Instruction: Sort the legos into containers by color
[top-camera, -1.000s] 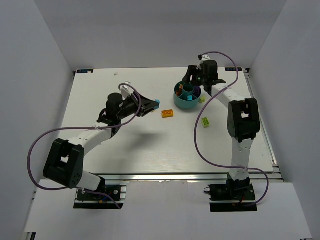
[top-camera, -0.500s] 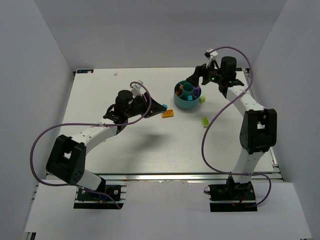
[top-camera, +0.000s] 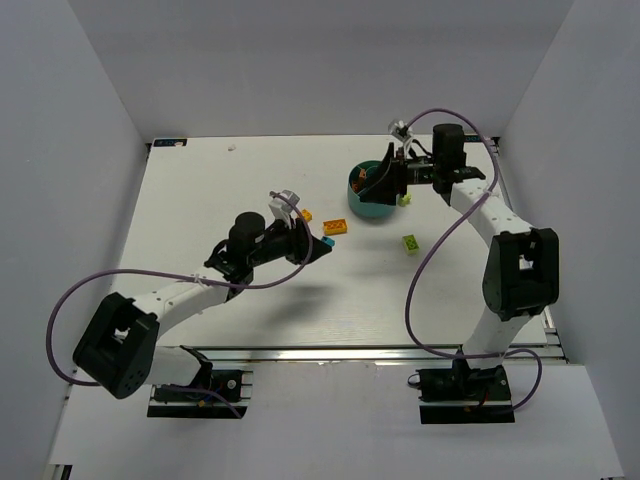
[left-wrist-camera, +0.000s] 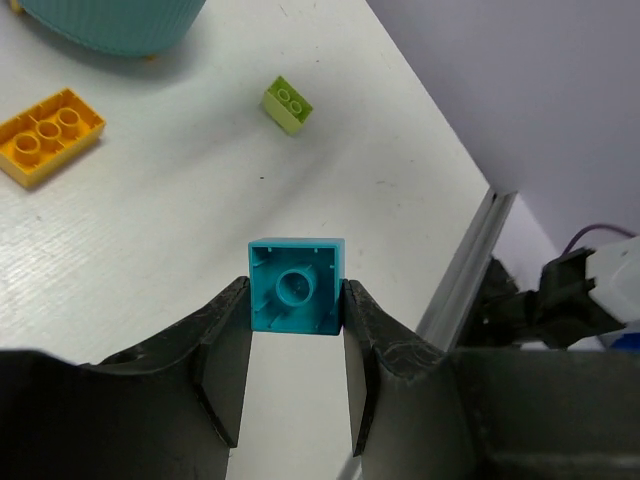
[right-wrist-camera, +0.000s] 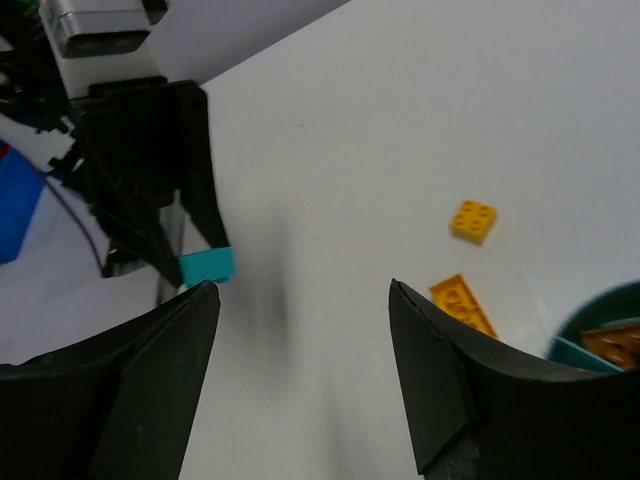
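Step in hand: carrying. Left jaws pinch the cyan brick (left-wrist-camera: 296, 285) above the surface (top-camera: 200, 190), well apart from the bowl (top-camera: 372, 208). Right jaws spread, empty. Next, you pass it to the right jaws and release.

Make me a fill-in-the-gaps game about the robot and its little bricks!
1. The ___ pincer holds the cyan brick.
2. The right pincer is ___, with nothing in it.
3. The lime brick lies on the ___, not in the teal bowl.
Missing words: left; open; table.
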